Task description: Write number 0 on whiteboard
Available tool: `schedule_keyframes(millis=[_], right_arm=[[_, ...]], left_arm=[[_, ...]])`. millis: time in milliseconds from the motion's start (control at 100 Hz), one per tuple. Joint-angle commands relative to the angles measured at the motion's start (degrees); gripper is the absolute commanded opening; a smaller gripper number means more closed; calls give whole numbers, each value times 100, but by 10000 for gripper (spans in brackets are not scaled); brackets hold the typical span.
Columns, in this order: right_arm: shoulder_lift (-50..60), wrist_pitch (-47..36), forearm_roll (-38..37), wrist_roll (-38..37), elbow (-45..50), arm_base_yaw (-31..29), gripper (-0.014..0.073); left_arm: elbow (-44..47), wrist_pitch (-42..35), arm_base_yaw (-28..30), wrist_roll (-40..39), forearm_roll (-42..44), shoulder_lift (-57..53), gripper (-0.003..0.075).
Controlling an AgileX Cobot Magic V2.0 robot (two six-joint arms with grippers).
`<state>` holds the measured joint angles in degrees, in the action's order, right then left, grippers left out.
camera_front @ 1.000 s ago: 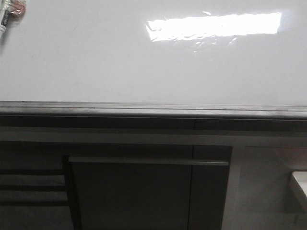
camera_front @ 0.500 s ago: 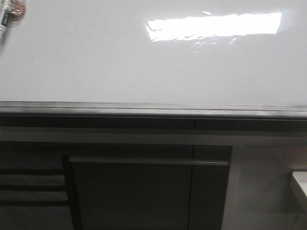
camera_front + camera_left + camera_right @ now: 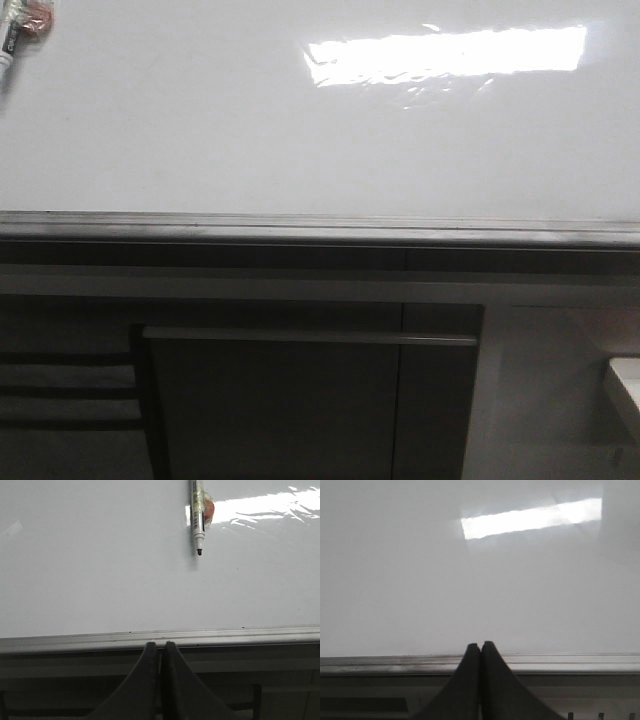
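Whiteboard front-on; left wrist view shows most of marker.

No text could be read anywhere. The marker on the whiteboard carried a dark printed label along its barrel, too small and blurred to make out; the board itself bore no writing or number
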<state>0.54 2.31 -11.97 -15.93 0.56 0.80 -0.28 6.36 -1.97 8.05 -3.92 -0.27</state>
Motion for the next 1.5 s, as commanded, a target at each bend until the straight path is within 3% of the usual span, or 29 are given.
schedule_keyframes(millis=[0, 190, 400, 740, 930, 1151, 1291, 1491], right_arm=[[106, -506, -4, 43, 56, -32, -73], [106, -447, 551, 43, -432, -32, -73], [-160, 575, 593, 43, -1734, -32, -73], [-1984, 2807, 553, 54, -3619, -32, -73], [-2732, 3439, 553, 54, -3758, -32, -73], [-3035, 3397, 500, 76, -3758, -32, -73], [-3035, 3392, 485, 1298, -3758, -32, -73], [-3035, 3425, 433, 1319, -3758, -32, -39]], left_arm=[[143, -595, -44, -14, -137, -146, -20], [1, -1361, -44, -14, -528, -146, -20], [-1084, -1173, -44, -14, -759, 48, -20], [-3351, 1248, -44, -14, -583, 1869, -20], [-3607, 2116, -44, -14, -544, 2689, -20], [-3607, 2054, -44, -14, -555, 3223, -20], [-3607, 1938, -44, -14, -555, 3340, -20], [-3607, 1804, -44, -14, -555, 3376, -18]])
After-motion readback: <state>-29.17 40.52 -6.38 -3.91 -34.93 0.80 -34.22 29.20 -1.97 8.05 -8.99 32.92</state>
